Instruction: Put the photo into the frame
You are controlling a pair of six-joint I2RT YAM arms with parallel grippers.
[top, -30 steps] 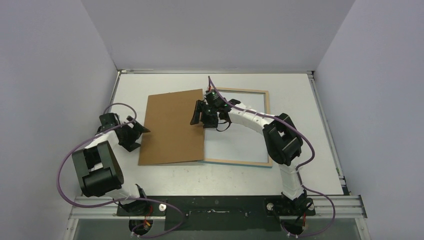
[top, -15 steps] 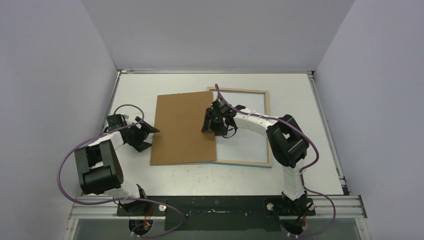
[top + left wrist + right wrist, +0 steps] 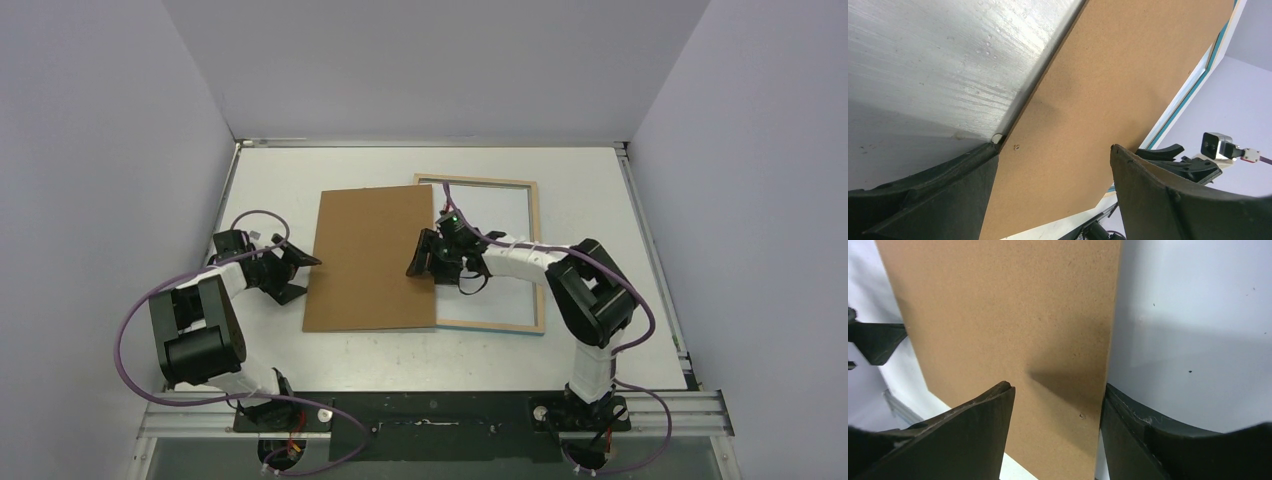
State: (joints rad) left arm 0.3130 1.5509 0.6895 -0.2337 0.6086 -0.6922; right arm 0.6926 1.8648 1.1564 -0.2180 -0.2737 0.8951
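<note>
At table centre: backing board is laid flat, overlapping the frame.
The frame is seen at the board's 3 o'clock, its left rail covered. The left gripper is spread open astride the board's 9 o'clock edge; the right gripper is spread open over its 3 o'clock edge.

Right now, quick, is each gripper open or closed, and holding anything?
Left gripper: open, at the brown board's left edge, holding nothing.
Right gripper: open, fingers either side of the board's right edge, not clamped.
</note>
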